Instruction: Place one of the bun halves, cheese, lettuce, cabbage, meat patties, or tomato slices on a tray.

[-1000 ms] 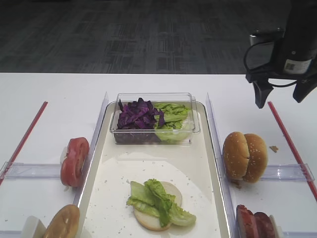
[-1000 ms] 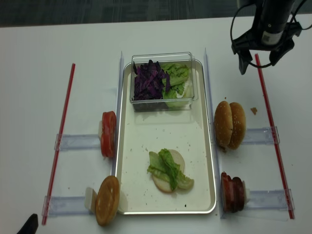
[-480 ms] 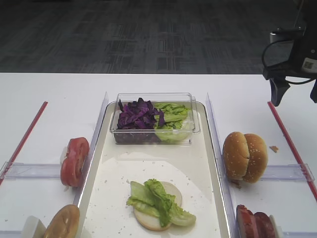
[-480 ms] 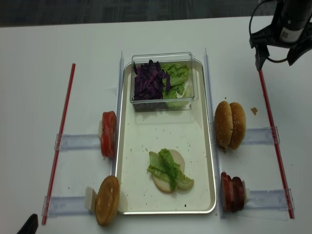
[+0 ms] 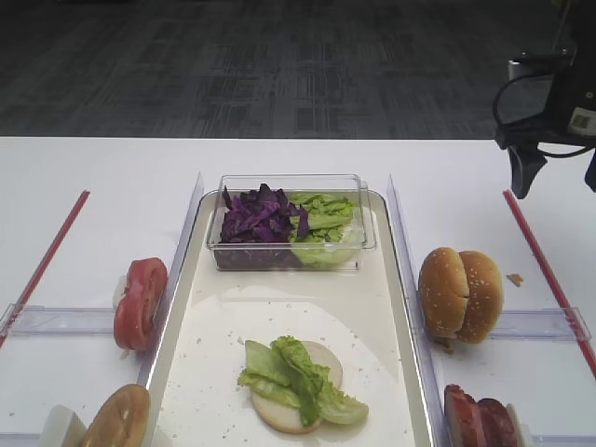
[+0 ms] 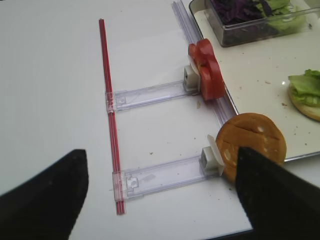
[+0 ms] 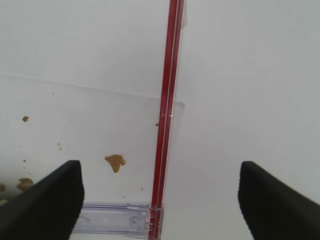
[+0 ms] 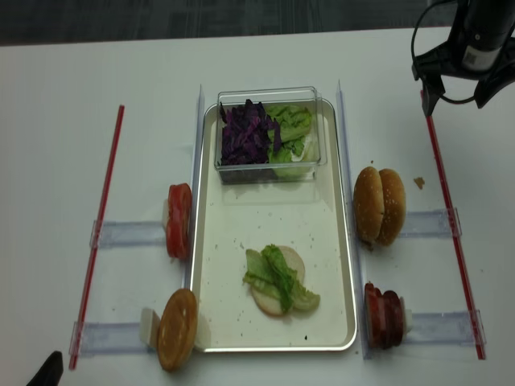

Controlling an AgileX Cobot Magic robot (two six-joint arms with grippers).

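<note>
the tray (image 8: pixel 211 322) lies down the middle of the white table (image 8: pixel 56 96), and on its near part a pale bun half (image 8: pixel 283 296) sits flat with a leaf of lettuce (image 8: pixel 273 273) draped over it; at the tray's far end a clear tub (image 8: pixel 269 95) holds purple cabbage (image 8: pixel 245 133) beside more green leaves. the other supplies stand on edge in clear holders outside the rim: tomato slices (image 8: pixel 179 221) and a plain bun half (image 8: pixel 177 330) to the left, a pair of bun halves (image 8: pixel 380 206) and the meat patties (image 8: pixel 384 315) to the right. with bread and lettuce already down, the step in hand looks like the pause between placements, with the next ingredient not yet chosen. the next move would call for one arm to come down over a holder, close across an upright piece, and carry it over the rim to set it on the stack or the bare tray floor; the patties or tomato seem the likeliest picks, though that is only a judgement. the right gripper (image 8: pixel 464 84) hangs low over the far right corner, above the red strip (image 7: pixel 167 115), well away from any food, pointing down with its fingers spread wide and nothing between them. the left gripper (image 6: pixel 160 192) hovers near the front left edge, looking over the tomato and bun holders, likewise spread apart and empty.
</note>
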